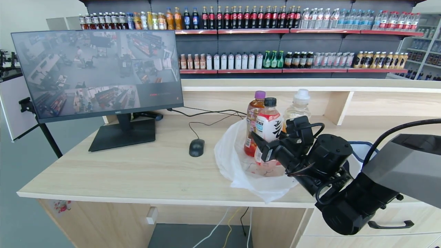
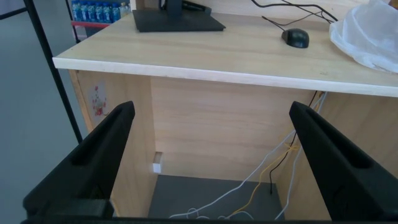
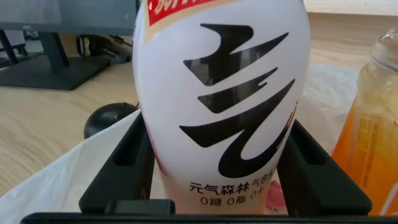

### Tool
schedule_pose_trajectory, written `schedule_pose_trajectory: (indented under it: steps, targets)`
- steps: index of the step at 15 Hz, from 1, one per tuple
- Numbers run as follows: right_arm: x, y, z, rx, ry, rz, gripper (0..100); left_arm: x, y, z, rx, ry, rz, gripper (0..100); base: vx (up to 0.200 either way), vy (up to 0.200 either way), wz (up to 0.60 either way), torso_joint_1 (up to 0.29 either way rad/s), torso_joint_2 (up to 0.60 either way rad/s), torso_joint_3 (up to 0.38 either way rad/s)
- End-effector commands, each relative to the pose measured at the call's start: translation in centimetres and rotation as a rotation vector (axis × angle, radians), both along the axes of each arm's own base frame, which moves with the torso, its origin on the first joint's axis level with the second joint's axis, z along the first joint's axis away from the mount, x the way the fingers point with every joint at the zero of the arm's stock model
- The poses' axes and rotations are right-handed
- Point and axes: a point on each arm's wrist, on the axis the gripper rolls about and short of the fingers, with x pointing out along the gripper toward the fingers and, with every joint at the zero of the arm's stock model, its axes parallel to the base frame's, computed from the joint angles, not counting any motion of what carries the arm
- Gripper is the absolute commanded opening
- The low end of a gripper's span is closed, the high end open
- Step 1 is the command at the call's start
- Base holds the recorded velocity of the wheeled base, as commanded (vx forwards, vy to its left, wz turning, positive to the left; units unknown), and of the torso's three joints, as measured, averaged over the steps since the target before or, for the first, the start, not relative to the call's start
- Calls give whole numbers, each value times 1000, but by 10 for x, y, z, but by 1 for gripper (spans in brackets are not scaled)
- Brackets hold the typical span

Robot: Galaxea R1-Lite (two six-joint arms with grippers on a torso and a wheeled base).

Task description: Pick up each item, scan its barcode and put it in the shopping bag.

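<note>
Right end effector (image 1: 269,152): clamped on the lower body of a white-labelled bottle (image 1: 269,125) with a black cap, one finger on each side of the label. The bottle is held upright over the open mouth of the shopping bag (image 1: 231,162), a white plastic bag lying crumpled on the worktop (image 1: 137,172); whether its base rests on anything cannot be told. Orange drink bottle (image 1: 254,120), purple cap: upright, just beside the held bottle on its left, at the bag's far edge. Clear bottle (image 1: 299,105), white cap: upright, behind the held bottle to the right. Left end effector (image 2: 211,163): fingers wide apart, holding nothing, low in front of the worktop's front panel, below its edge. Computer mouse (image 1: 196,147): on the worktop, left of the bag and apart from it. Monitor (image 1: 96,72): on its stand at the worktop's left. Shelves (image 1: 253,31) of bottled drinks: behind the worktop.
</note>
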Motion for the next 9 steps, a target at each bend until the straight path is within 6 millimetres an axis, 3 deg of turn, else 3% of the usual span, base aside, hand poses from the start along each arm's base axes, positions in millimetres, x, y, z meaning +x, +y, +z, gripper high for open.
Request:
schedule_pose_trajectory:
  steps: [1,9]
  targets:
    - [2,4,-7,-7,11,6,0,0,0,0,0,-1,0,100,0,0,0,0,0,0]
    - [0,5,-11,-16,25,13,0,0,0,0,0,-1,0,100,0,0,0,0,0,0]
